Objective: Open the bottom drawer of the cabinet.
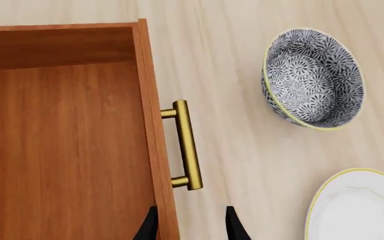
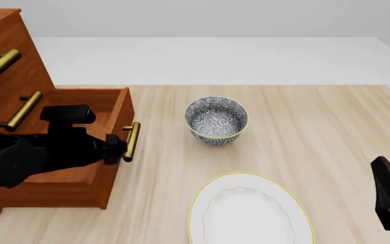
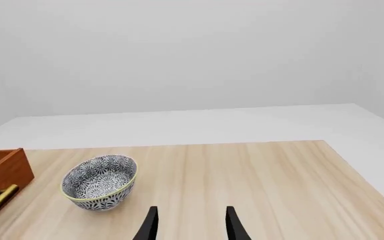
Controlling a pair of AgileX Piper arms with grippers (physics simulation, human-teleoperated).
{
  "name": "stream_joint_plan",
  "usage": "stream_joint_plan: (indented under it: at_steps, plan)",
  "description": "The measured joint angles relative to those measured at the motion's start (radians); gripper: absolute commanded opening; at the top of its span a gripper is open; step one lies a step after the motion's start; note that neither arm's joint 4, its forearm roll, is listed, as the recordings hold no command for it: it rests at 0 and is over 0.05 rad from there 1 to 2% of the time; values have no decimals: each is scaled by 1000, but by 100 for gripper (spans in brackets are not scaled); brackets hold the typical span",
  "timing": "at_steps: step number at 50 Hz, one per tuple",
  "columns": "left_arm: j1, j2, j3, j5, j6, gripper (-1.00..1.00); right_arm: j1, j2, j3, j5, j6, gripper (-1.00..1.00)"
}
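Three drawers on cabinet (image 2: 8,51); bottom drawer (image 2: 79,152) pulled out. Left wrist view alone shows left tool (image 1: 190,225) fingers apart, straddling the drawer front; right tool (image 3: 190,225) likewise apart.

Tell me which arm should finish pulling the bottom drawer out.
Left. The left gripper sits right at the bottom drawer's brass handle, fingers open astride the drawer front in its wrist view. The right gripper is open over bare table, far across from the cabinet.
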Motion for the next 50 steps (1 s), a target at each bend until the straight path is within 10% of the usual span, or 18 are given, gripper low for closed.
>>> stream_joint_plan:
  at_steps: [50]
  plan:
    - [48, -438, -175, 242, 157, 100, -6, 1, -62, 37, -25, 100]
